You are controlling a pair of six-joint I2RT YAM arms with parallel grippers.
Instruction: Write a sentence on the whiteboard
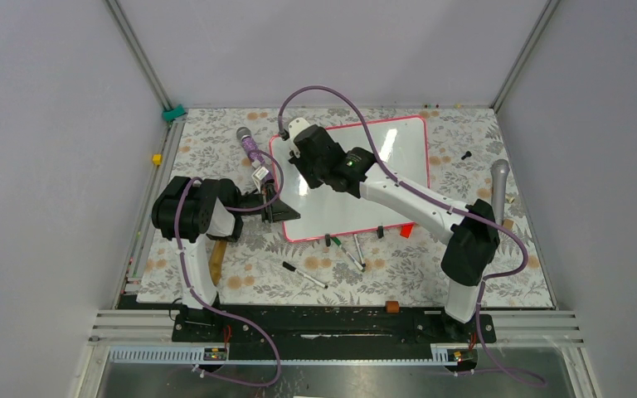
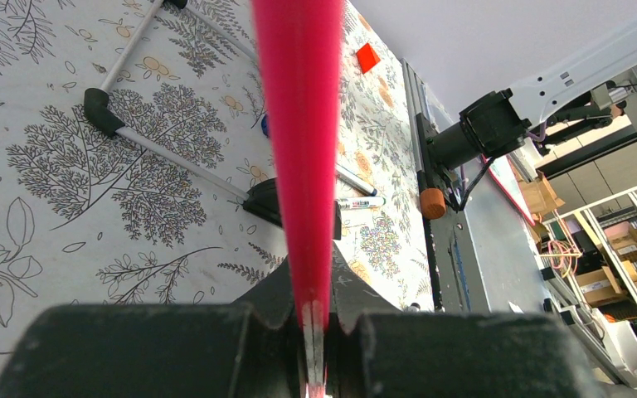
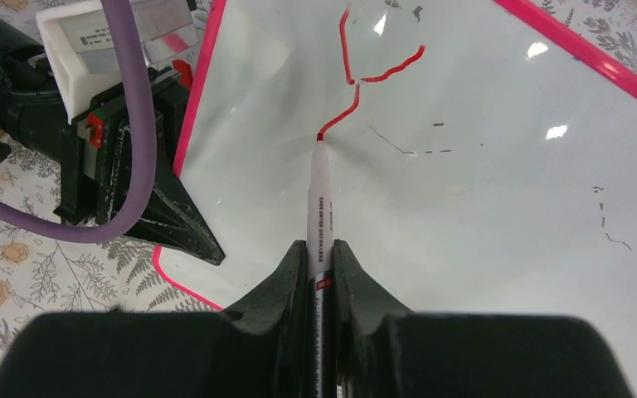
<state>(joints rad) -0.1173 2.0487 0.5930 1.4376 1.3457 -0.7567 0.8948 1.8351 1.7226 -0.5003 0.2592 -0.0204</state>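
Seen from above, a white board (image 1: 406, 145) with a pink-red frame sits near the middle of a floral counter (image 1: 481, 265), turned slightly askew. The left gripper (image 1: 275, 207) is at the board's near left corner, pinching its edge. The right gripper (image 1: 299, 156) reaches over the left part of the board, and the arm hides what it holds in this view. Several loose markers (image 1: 304, 275) lie on the counter just in front of the board. A small red square (image 1: 406, 230) lies just beside the board's near edge. In the left wrist view, the left gripper's jaws are pressed together on the pink-red frame, which runs straight up the picture. The counter and loose markers show beyond it. In the right wrist view, the right gripper's jaws pinch a white marker (image 3: 320, 195) whose tip touches the board. The sentence (image 3: 352, 87) is only a few joined red strokes that end at the marker tip, near the board's left edge. The left gripper shows at the left of this view, clamped on that edge.
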